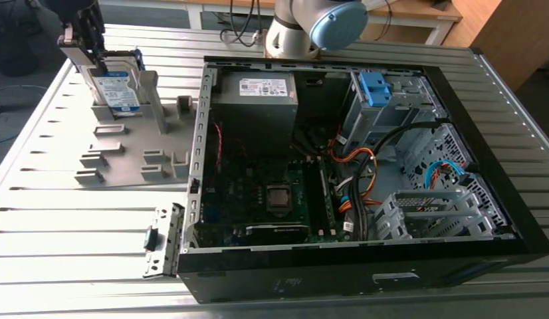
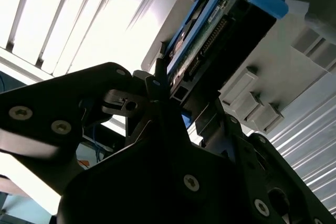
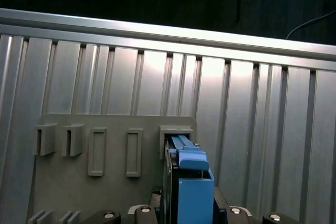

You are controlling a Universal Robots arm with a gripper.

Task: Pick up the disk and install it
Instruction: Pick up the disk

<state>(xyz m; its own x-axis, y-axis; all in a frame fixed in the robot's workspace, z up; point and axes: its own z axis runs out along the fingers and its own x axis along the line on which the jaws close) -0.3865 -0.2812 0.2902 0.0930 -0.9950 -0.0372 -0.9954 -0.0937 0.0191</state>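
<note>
The disk (image 1: 115, 90) is a silver drive with a white-and-blue label and blue rails. It stands on edge at the upright post of a grey holder plate (image 1: 123, 153), at the exterior view's far left. My gripper (image 1: 90, 61) reaches down onto its top edge and is part open around it. In the second wrist view a thin dark finger (image 2: 157, 80) is beside the disk (image 2: 220, 24), whose connector edge and blue rail show. In the first wrist view the blue rail of the disk (image 3: 191, 182) sits between the gripper's finger bases, above the holder plate (image 3: 110, 187).
An open computer case (image 1: 487, 133) lies on the slatted metal table, to the exterior view's right of the holder. Inside are a grey box with a white sticker (image 1: 254, 100), a motherboard, cables and a metal bay with a blue bracket (image 1: 374, 90). The arm's base (image 1: 301, 26) stands behind the case.
</note>
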